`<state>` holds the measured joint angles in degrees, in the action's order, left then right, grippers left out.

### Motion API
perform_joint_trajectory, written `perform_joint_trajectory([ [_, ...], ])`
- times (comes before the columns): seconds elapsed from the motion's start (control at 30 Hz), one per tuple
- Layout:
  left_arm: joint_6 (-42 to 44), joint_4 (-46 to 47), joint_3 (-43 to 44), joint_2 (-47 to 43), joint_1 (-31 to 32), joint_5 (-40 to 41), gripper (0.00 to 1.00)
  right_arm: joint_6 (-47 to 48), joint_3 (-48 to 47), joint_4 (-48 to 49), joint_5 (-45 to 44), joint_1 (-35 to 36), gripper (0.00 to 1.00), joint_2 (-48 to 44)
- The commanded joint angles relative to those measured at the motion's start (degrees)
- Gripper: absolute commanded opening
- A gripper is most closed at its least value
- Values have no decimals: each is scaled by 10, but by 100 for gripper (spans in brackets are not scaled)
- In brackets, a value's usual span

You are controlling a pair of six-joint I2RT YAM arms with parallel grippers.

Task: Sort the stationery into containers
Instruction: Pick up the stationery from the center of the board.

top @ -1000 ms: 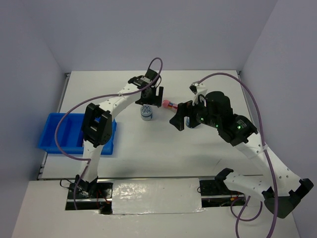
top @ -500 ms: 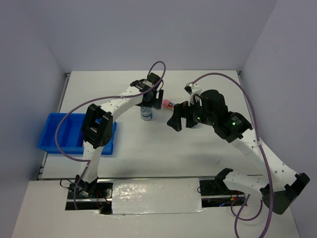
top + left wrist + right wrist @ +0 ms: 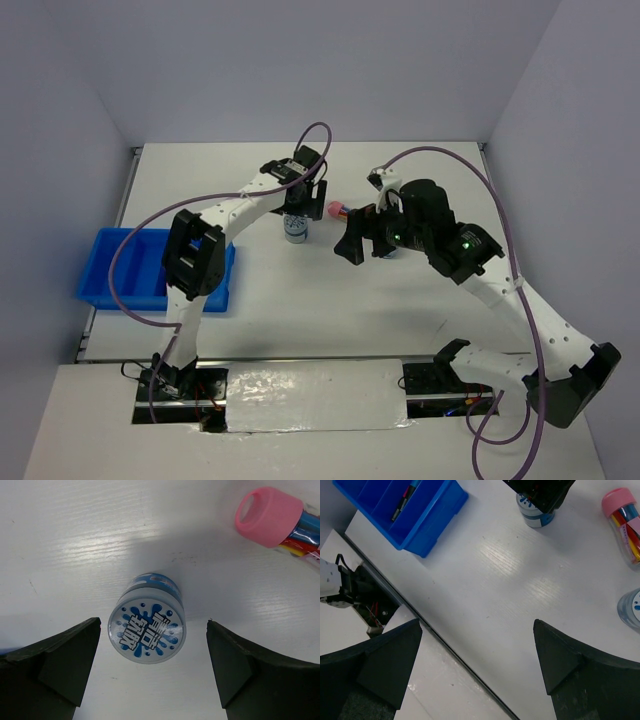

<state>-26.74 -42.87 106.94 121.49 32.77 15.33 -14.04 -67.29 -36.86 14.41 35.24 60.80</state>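
Straddles disc [image 3: 146, 635] with left gripper [image 3: 153, 622] spread wide, not touching. Risks tipping it or knocking it toward pink case [image 3: 272, 517] if closed off-centre. Right gripper [image 3: 477, 622] spread too, empty.

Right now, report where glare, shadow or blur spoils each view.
Top external: sharp, glare on the glossy strip between the arm bases. Left wrist: soft shadow across the round blue-white tub, lid print crisp, left claw dark and soft-edged. Right wrist: bright sheen on the table, right claw a featureless black silhouette.
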Motion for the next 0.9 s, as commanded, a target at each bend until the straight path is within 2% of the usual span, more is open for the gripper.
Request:
perform_joint_trajectory([
  [0.0,9,-3,-8,-12,-5,3,99,2,-14,17,9,-3,100,3],
  [0.33,12,26,-49,4,-18,-13,98,2,-21,13,11,-3,100,13],
  [0.4,11,33,-60,3,-19,-24,87,3,-22,13,11,-4,100,13],
  [0.43,14,36,-63,2,-20,-30,77,4,-24,12,9,-3,100,14],
  [0.47,14,41,-63,2,-20,-38,55,5,-25,11,8,-3,100,14],
  [0.53,18,40,-57,2,-20,-40,25,6,-28,12,9,-2,100,16],
  [0.57,20,42,-53,1,-21,-44,3,7,-28,13,10,-3,100,19],
  [0.67,20,31,-39,-13,-25,-35,0,9,-32,12,10,-3,100,22],
  [0.77,14,18,-56,-84,-36,1,0,14,-36,11,7,-3,100,25],
  [0.87,-12,6,-77,-175,-75,40,0,16,-29,19,8,-3,100,25],
])
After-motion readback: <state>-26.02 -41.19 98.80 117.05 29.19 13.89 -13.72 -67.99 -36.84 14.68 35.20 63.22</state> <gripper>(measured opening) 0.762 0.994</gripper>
